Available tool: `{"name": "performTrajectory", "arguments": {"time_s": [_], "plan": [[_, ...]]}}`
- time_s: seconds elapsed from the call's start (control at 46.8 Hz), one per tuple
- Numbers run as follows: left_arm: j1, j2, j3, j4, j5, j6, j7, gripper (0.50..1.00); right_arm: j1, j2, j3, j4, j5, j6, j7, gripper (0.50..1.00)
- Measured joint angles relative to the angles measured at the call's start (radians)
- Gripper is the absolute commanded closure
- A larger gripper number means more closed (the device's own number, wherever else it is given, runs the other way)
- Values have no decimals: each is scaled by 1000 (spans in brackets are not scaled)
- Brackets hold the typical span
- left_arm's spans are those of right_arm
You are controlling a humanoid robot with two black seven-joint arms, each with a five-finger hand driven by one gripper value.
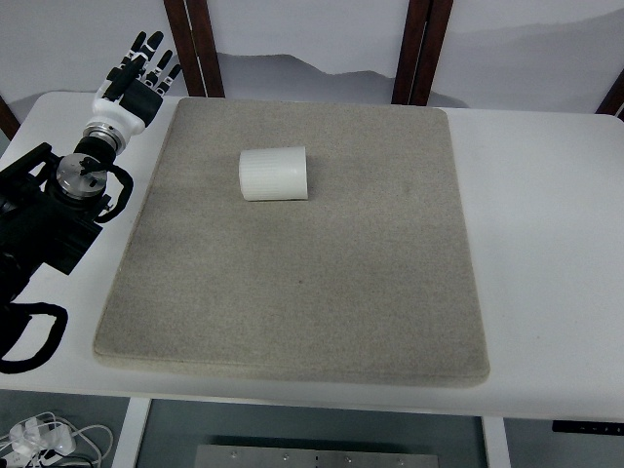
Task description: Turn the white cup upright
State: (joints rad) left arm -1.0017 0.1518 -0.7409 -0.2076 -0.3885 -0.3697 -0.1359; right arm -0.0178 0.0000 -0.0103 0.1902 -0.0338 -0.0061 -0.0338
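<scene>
**White cup on its side on a grey mat, robot hand off to the far left**

A white table is seen from steeply above. Most of its top is covered by a large, square-ish grey felt mat with rounded corners.

A white cup lies on its side on the far half of the mat, a little left of the mat's centre line. Its ribbed wall faces up and its long axis runs left to right. Nothing touches it.

The robot's left arm, black with silver joints, comes in from the left edge and reaches toward the far left corner of the table. Its left hand has a white wrist and black fingers. The fingers are spread and straight, released, holding nothing. The hand sits beyond the mat's far left corner, well apart from the cup.

Some white cables lie below the table's near left edge. Dark wooden posts stand behind the table against a pale wall.
</scene>
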Motion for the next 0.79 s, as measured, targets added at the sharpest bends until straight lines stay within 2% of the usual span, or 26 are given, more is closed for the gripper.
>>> {"name": "performTrajectory", "arguments": {"time_s": [0.535, 0.791], "plan": [[-9, 8, 4, 1, 5, -13, 0, 504, -1, 0, 0, 0, 0, 0, 0, 548], [-32, 11, 23, -9, 51, -54, 0, 504, 0, 0, 0, 0, 0, 0, 0, 548]]}}
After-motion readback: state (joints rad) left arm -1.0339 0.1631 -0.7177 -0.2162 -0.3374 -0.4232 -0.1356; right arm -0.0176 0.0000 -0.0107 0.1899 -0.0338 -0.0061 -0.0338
